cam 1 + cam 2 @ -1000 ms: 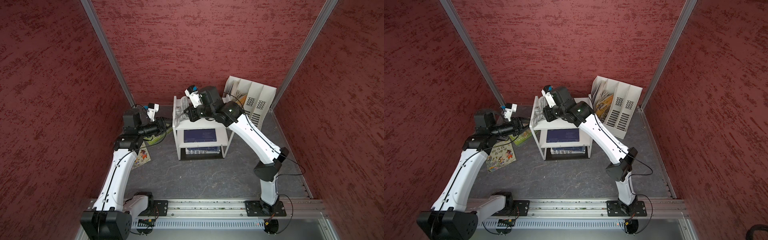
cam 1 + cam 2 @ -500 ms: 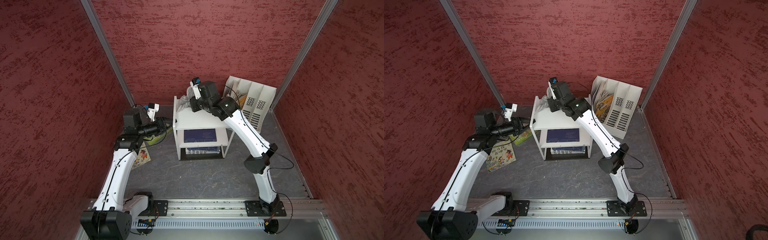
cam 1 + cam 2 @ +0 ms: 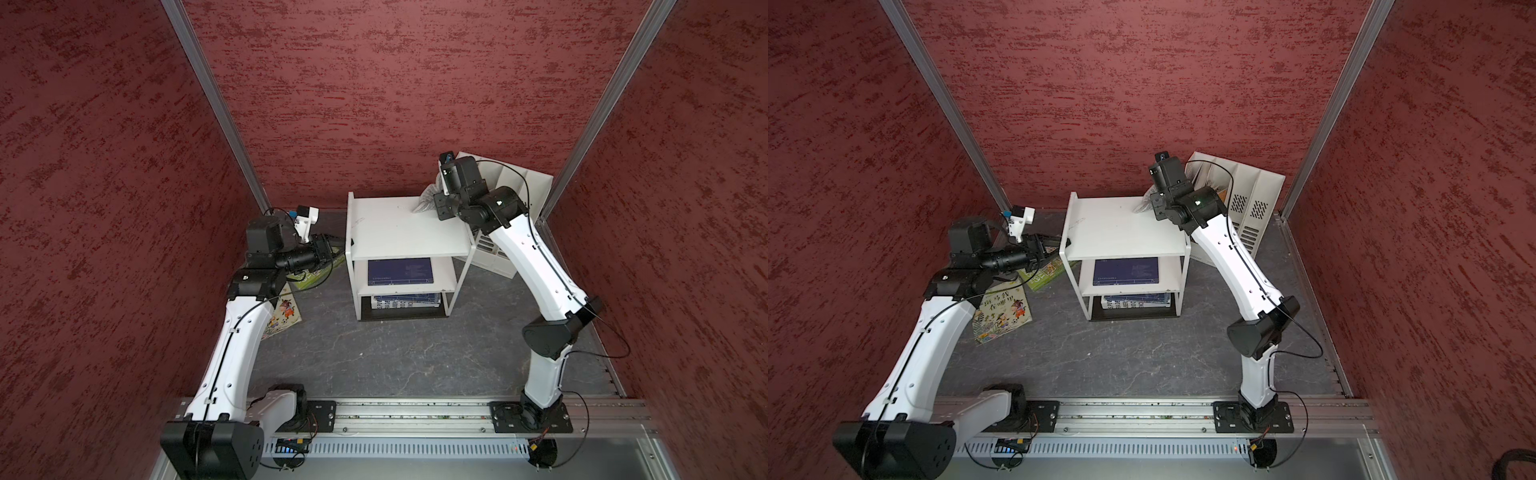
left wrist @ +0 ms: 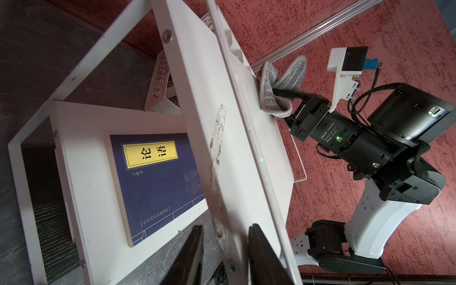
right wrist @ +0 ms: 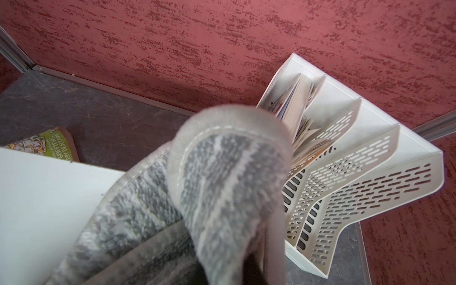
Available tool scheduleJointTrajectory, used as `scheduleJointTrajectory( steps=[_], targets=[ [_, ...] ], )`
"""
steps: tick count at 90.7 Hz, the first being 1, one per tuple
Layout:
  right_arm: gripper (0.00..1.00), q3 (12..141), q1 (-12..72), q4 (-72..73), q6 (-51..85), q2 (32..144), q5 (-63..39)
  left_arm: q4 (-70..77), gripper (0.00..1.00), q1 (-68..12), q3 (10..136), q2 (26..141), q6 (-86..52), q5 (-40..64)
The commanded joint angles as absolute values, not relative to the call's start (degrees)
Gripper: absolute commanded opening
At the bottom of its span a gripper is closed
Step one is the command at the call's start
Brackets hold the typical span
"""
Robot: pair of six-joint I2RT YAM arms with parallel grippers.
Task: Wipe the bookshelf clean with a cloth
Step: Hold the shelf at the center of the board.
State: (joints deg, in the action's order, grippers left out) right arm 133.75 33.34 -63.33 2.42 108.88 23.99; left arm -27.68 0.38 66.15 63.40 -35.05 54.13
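Meanwhile, a white file holder stands far right, just beside the bookshelf and partly behind the R arm. Picture books lie on the floor at left; a blue book sits on the mid tier. R pincer is clenched on the cloth at the top's far right corner. L pincer straddles the shelf's left side panel, jaws apart; can't tell if it clamps. R fingertips are buried in cloth folds.
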Motion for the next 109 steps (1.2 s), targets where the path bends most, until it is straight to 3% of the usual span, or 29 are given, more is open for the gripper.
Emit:
scheduleJointTrajectory(
  steps=[1, 38, 60, 86, 109],
  targets=[
    [0.0, 131.9, 35.9, -70.4, 1.2, 108.3, 21.7, -28.3, 0.33, 0.8, 67.8, 63.7, -33.5, 54.6],
    [0.0, 139.8, 49.9, -68.4, 6.1, 114.7, 7.5, -28.9, 0.33, 1.0, 68.1, 64.0, -32.7, 54.8],
    [0.0, 138.2, 48.4, -76.4, 5.0, 111.7, 18.7, -28.5, 0.33, 1.1, 68.1, 64.5, -32.7, 54.8],
    [0.0, 125.2, 42.3, -81.1, 4.5, 100.3, 29.6, -29.4, 0.33, 1.2, 68.7, 64.9, -32.0, 55.0],
    [0.0, 125.5, 41.6, -86.1, 2.6, 97.5, 29.2, -29.4, 0.33, 1.4, 69.1, 65.4, -31.9, 55.6]
  ],
)
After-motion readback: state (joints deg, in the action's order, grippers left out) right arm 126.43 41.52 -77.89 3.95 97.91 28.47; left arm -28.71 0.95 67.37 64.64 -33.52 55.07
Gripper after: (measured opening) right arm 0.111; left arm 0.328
